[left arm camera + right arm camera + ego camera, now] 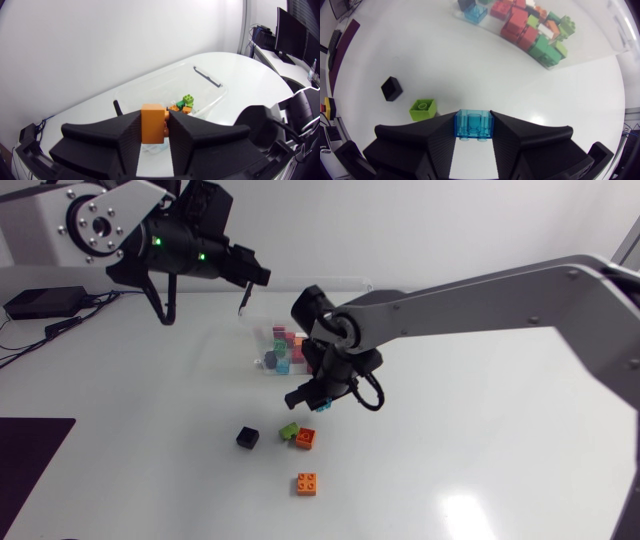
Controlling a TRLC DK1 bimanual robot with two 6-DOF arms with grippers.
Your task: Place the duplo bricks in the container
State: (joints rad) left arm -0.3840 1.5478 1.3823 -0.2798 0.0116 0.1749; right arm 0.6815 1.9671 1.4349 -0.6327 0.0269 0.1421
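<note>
Now, orange brick clamped between left fingers near the container, blue brick gripped between right fingers, short of the container

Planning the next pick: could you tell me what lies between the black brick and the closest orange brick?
In the head view, a lime-green brick lies there, right beside the orange brick.

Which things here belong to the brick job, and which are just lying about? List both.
Job: container; bricks inside it; orange brick in left fingers; translucent blue brick in right fingers; loose black brick, lime brick, two orange bricks.
Lying about: black box with cables; dark mat.
</note>
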